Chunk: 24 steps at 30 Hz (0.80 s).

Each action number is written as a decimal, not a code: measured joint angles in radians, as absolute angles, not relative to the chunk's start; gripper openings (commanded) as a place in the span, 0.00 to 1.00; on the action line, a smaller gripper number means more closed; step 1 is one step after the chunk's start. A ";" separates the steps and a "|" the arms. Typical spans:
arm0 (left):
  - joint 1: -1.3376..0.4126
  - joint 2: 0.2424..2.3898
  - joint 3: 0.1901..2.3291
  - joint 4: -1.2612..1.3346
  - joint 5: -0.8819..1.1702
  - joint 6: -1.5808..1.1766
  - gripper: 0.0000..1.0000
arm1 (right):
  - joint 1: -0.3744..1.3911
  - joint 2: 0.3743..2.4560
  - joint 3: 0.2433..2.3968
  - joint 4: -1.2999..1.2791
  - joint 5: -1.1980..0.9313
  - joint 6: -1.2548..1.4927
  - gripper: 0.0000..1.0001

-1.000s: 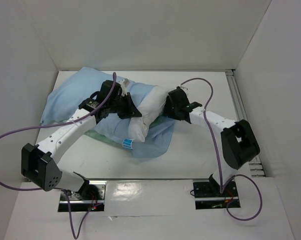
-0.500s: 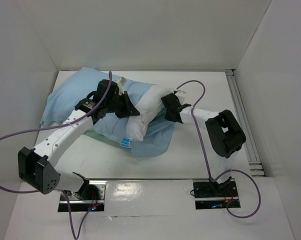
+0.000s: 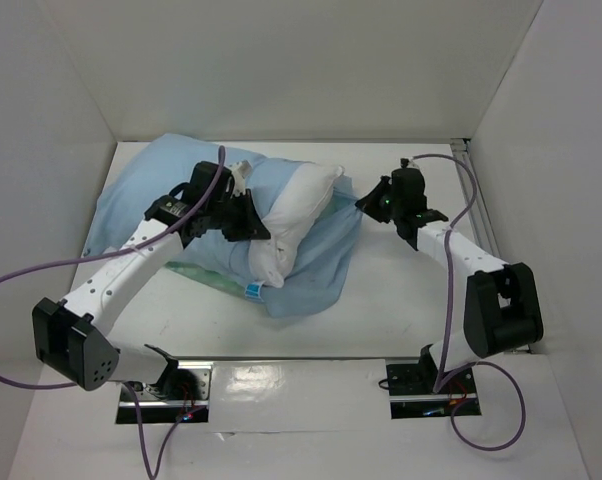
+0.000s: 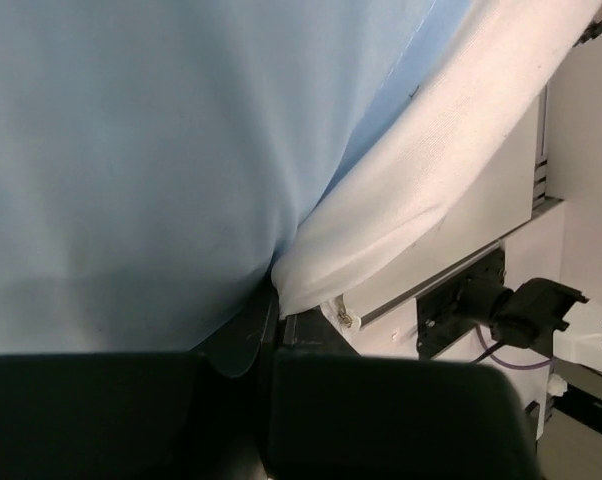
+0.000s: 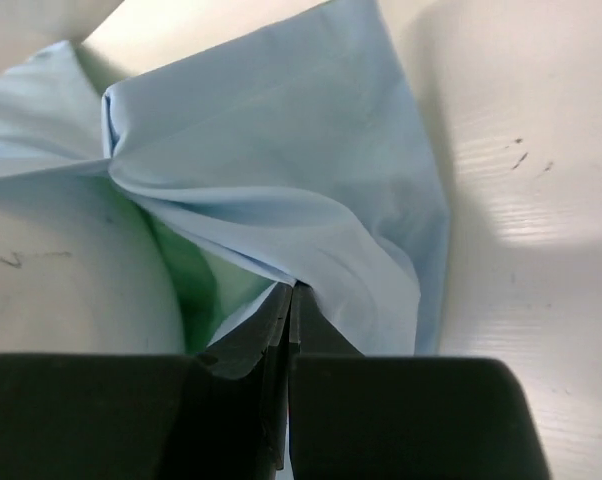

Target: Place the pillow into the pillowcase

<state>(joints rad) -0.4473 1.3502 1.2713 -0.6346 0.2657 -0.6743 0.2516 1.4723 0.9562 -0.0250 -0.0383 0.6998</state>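
Left gripper [image 3: 243, 215] clamped on pillowcase [image 3: 321, 270] hem just left of the pillow [image 3: 296, 215]; right gripper [image 3: 373, 205] pinches hem right of the pillow (likely stretching the mouth open).

You have the plump white rectangular pillow [image 3: 299, 208] lying partly inside the thin light-blue cloth pillowcase [image 3: 131, 200], which is spread over the far left part of the white table [image 3: 401, 300]. A small blue-and-white label [image 3: 252, 289] shows at the pillow's near end, and a sea-green strip of the pillowcase peeks out beside it. Your left gripper [image 3: 247, 220], closed, presses into the blue cloth against the pillow's left side. Your right gripper [image 3: 371, 203], closed, meets the pillowcase's right edge, near the pillow's far corner. Purple cables [image 3: 41, 270] loop from both arms.
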 measured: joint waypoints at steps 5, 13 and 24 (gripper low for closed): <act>-0.451 1.369 1.297 -0.685 0.279 -0.592 0.13 | 0.191 1.471 0.907 0.062 -0.230 0.763 0.00; -0.580 1.427 1.659 -0.799 0.210 -0.475 0.85 | 0.207 1.471 0.925 0.121 -0.287 0.761 0.00; -0.818 1.581 1.750 -0.555 -0.146 -0.375 0.86 | 0.239 1.468 0.926 0.131 -0.282 0.755 0.00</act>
